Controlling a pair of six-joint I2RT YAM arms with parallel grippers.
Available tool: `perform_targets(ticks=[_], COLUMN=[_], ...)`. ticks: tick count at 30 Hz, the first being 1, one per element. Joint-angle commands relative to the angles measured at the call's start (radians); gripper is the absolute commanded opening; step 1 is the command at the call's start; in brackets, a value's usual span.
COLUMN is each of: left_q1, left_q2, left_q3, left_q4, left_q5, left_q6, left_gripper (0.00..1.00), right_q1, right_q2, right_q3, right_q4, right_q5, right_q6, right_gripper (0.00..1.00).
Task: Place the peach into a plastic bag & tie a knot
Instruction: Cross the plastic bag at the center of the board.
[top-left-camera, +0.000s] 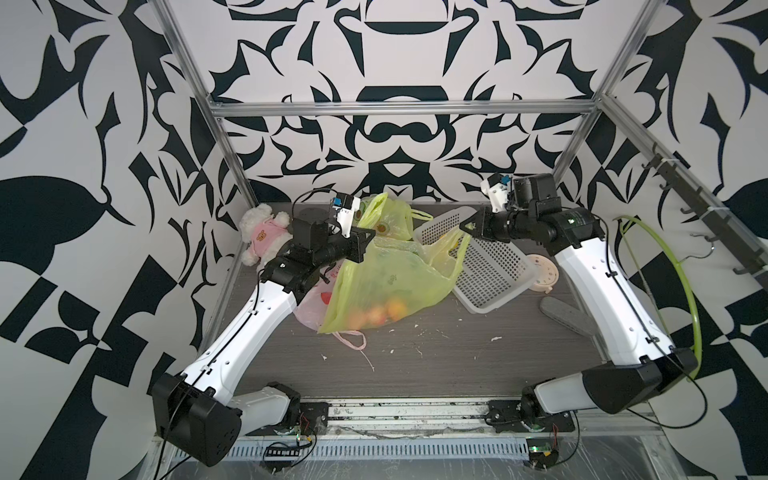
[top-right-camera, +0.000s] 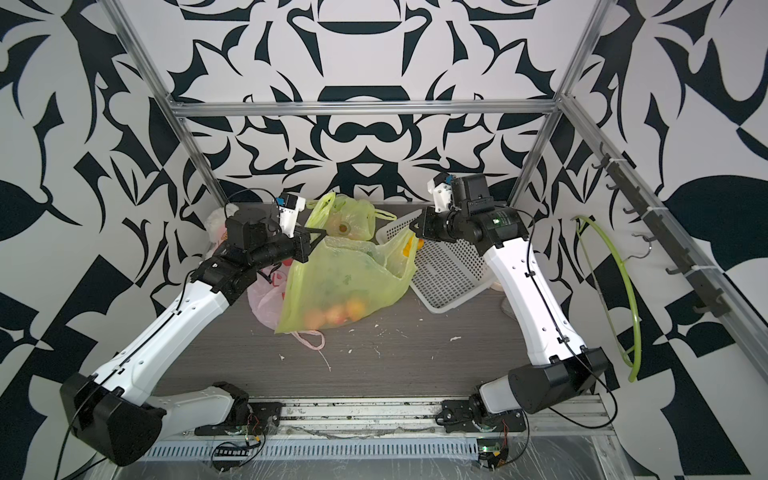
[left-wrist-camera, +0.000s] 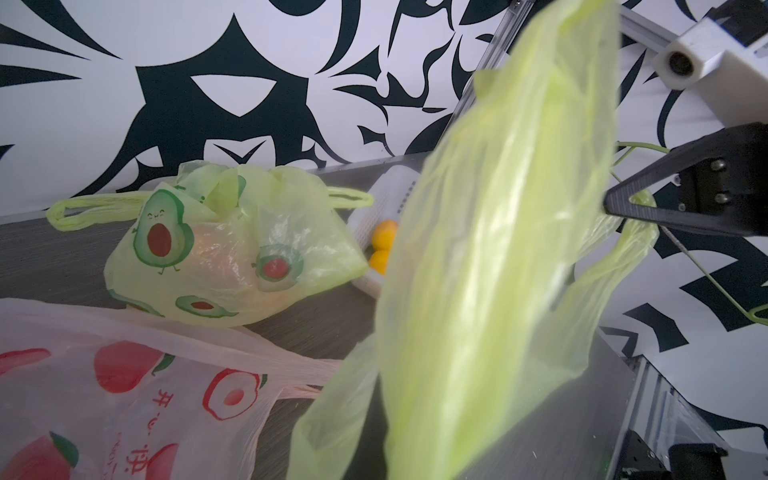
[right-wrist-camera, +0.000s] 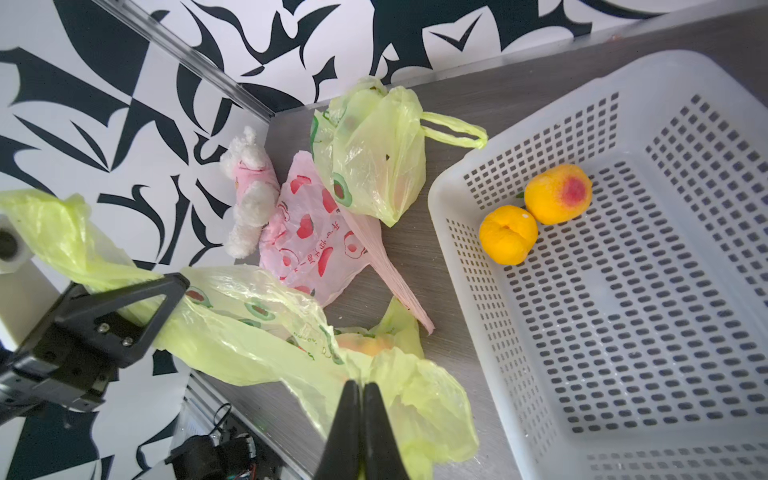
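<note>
Holding the green bag (top-left-camera: 386, 278) up between them, the left gripper (top-left-camera: 368, 233) and the right gripper (right-wrist-camera: 360, 388) both have jaws pressed closed on its top plastic. Peaches (top-left-camera: 376, 316) lie inside the bag bottom, which rests on the table (top-left-camera: 436, 365); two more sit in the white basket (right-wrist-camera: 623, 374)

Black-and-white swirling wallpaper (top-left-camera: 395, 50) covers the back and side walls. A bare aluminium frame (top-left-camera: 399, 109) stands against them. The grey wood-grain tabletop (top-left-camera: 436, 365) is flecked with white scraps. A dark hook rail (top-left-camera: 712, 218) lines the right wall. Light is even.
</note>
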Motion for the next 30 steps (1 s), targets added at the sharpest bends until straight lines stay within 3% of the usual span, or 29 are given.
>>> perform_targets(ticks=[1,9,14,20,30], left_q1=[0.005,0.009,0.009,0.01,0.007], left_q2=[-0.025,-0.054,-0.01,0.083,0.202], left_q3=[0.046,0.133,0.16,0.182,0.233], left_q4=[-0.086,-0.32,-0.346,-0.285,-0.211], left_q5=[0.017,0.182,0.268,0.288,0.314], left_q6=[-0.001,-0.017,-0.04,-0.059,-0.078], left_gripper=[0.0,0.0,0.0,0.0,0.0], right_q1=[0.002,0.007,0.009,0.033,0.207], right_q2=[-0.06,-0.239,-0.31,-0.229,-0.03], right_q3=[0.029,-0.062,-0.193,-0.24,-0.134], right_q4=[0.053,0.24,0.516,0.761,0.631], right_q5=[-0.011,-0.099,-0.257,-0.537,-0.653], right_q6=[-0.054,-0.17,-0.157,-0.066,-0.17], right_gripper=[0.0,0.0,0.0,0.0,0.0])
